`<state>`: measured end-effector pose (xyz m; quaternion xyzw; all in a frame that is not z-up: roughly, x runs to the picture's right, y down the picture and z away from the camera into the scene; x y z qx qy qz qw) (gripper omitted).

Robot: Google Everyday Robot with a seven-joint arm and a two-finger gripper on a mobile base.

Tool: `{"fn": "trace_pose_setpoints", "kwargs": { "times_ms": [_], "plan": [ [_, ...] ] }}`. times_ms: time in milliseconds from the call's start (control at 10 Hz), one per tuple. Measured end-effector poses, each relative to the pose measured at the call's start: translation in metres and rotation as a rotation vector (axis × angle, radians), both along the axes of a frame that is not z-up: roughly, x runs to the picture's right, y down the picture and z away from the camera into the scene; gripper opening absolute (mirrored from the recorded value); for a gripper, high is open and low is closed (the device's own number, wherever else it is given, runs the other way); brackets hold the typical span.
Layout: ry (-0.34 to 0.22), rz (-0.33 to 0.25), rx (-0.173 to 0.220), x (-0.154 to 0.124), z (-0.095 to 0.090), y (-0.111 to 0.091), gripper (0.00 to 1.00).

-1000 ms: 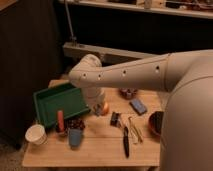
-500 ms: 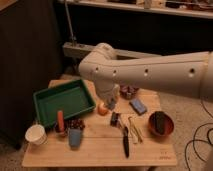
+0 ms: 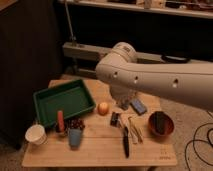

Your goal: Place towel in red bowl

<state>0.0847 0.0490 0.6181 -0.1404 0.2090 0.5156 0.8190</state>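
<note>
The red bowl (image 3: 161, 128) stands on the right side of the wooden table (image 3: 100, 150). A dark, straight-edged block lies inside it. A small flat blue piece (image 3: 138, 106) lies on the table left of the bowl; I cannot tell whether it is cloth or a sponge. My gripper (image 3: 122, 103) hangs below the big white arm (image 3: 150, 75), high over the table's middle, just left of the blue piece and right of an orange fruit (image 3: 103, 108). The arm hides most of it.
A green tray (image 3: 65, 100) sits at the left. In front of it stand a white cup (image 3: 36, 134), a red object (image 3: 60, 121) and a blue cup (image 3: 75, 136). A small dark block (image 3: 115, 118) and dark utensils (image 3: 126, 141) lie at the middle front. Cables lie on the floor at the right.
The arm has swung up and to the right, uncovering the red bowl and the table's right side. The gripper has moved up and to the right. The objects on the table have not moved.
</note>
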Motion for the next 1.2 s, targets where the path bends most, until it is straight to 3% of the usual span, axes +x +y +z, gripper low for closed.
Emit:
{"fn": "trace_pose_setpoints", "kwargs": {
  "times_ms": [500,800,1200],
  "plan": [
    [0.057,0.059,0.053,0.039,-0.015,-0.001,0.00],
    [0.127,0.136,0.070,0.097,-0.023,0.012,0.00],
    [0.203,0.283,0.090,0.199,-0.032,0.046,0.00]
  ]
}}
